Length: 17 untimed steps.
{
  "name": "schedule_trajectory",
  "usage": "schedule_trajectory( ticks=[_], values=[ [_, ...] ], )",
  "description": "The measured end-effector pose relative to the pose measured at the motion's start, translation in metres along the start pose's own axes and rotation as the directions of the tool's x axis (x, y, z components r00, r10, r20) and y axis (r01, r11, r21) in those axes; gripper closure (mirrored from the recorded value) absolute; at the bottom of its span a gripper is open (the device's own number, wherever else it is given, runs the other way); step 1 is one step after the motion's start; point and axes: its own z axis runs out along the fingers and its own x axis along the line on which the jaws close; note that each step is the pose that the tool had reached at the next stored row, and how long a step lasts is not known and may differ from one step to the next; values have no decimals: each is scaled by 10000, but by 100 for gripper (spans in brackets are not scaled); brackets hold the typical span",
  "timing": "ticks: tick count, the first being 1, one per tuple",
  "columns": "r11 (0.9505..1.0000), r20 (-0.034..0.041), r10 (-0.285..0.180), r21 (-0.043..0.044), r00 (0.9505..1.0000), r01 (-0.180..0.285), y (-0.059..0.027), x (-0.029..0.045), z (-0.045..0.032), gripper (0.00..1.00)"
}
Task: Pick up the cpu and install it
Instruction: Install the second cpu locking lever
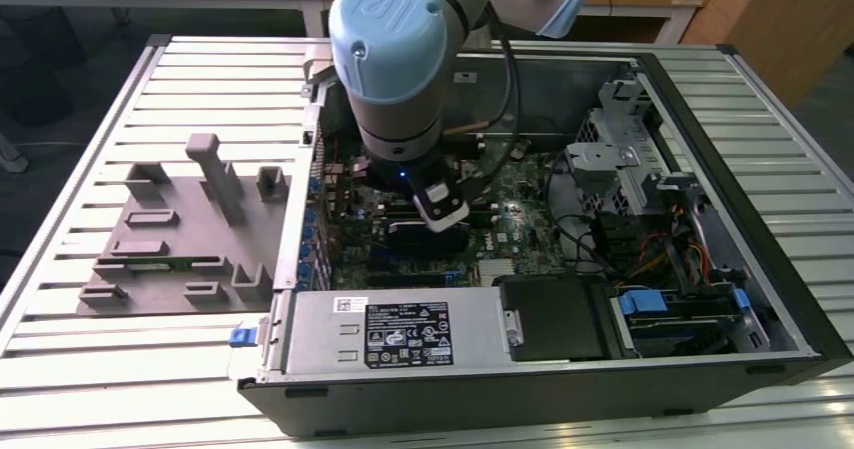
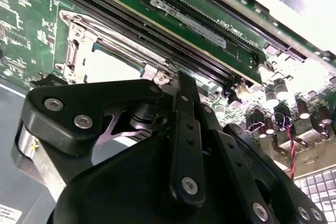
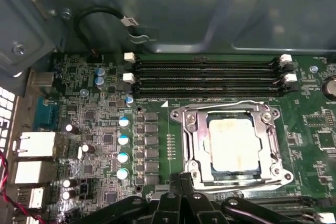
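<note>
While the arm (image 1: 394, 69) reaches down into the open computer case (image 1: 561, 369) lying on the slatted table (image 1: 107, 369), the cpu (image 3: 234, 144) sits flat inside the metal socket frame (image 3: 191, 140) on the green motherboard (image 3: 94, 108) — in the first wrist view its pale silver top shows a yellowish stain, and the frame's bracket surrounds it on all sides. In the second wrist view the same chip (image 2: 111, 65) appears as a bright pale square within the frame, just beyond the black linkage of the gripper (image 2: 178, 129). The gripper hangs just above the board near the socket, and in the exterior view its pale lower end (image 1: 443, 212) hovers over the middle of the case. Its fingers are closed, and nothing is seen held between them. Beside the socket run four long black memory slots (image 3: 207, 77) with white clips at their ends, and a row of small blue-topped capacitors (image 3: 123, 148) stands on the other side of a column of grey components. On the exterior view's left, outside the case, a grey plastic fixture (image 1: 187, 229) with upright blocks rests on the table — well apart from the gripper.
</note>
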Motion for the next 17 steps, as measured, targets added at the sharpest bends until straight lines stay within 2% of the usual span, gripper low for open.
schedule_trajectory(
  ticks=[5,12,15,17],
  values=[
    [10000,-1,5,-69,10000,-5,-14,29,34,89],
    [10000,-4,5,-68,10000,-5,-20,34,50,89],
    [10000,-2,5,-72,10000,-5,-11,32,27,89],
    [10000,-2,6,-72,10000,-6,4,30,-15,89]
  ],
)
